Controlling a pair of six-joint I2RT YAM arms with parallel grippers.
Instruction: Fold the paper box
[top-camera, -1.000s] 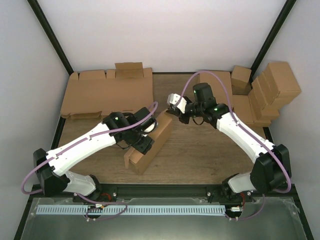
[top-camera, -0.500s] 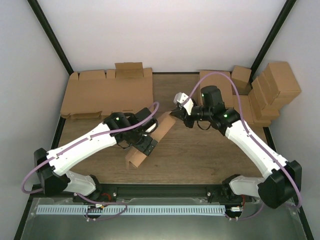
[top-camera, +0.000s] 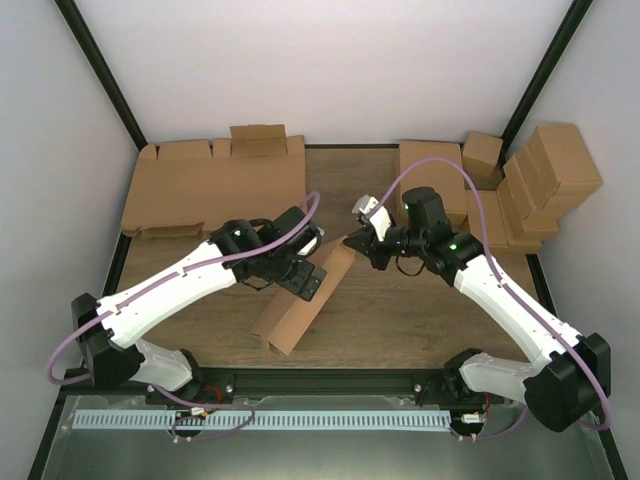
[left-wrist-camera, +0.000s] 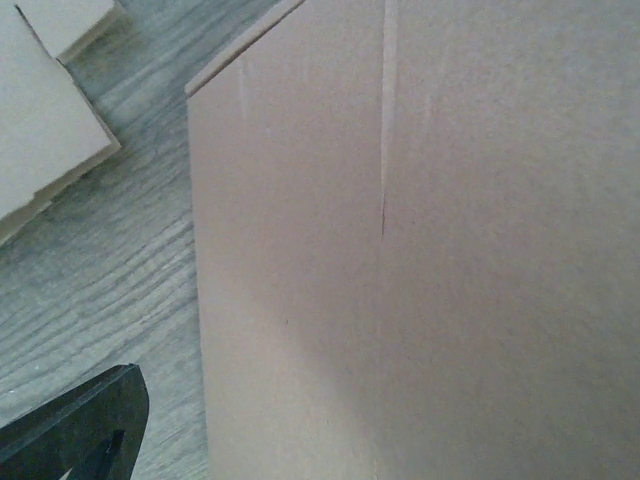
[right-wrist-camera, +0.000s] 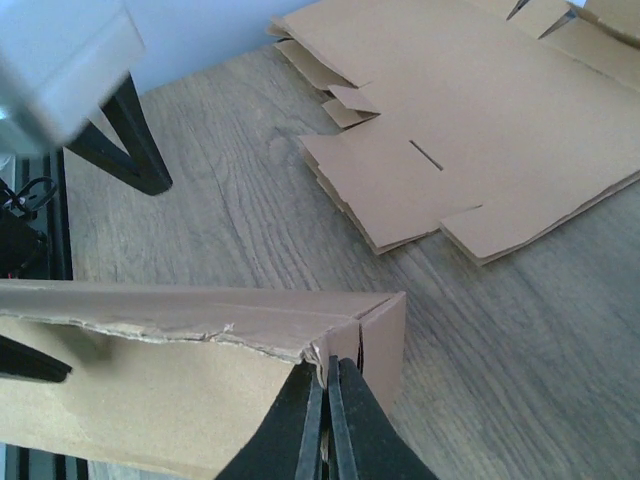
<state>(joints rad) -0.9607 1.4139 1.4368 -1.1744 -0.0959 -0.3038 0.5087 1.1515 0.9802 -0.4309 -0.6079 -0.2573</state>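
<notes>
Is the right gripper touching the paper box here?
Touching. The right wrist view shows the right gripper pinching the paper box at its torn upper edge near the corner, jaws shut on it.

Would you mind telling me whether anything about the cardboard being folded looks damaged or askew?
Yes: the paper box stands on edge, tilted, and its upper edge looks ragged and torn in the right wrist view, just beside the corner that the right gripper pinches. Nothing else stands out.
</notes>
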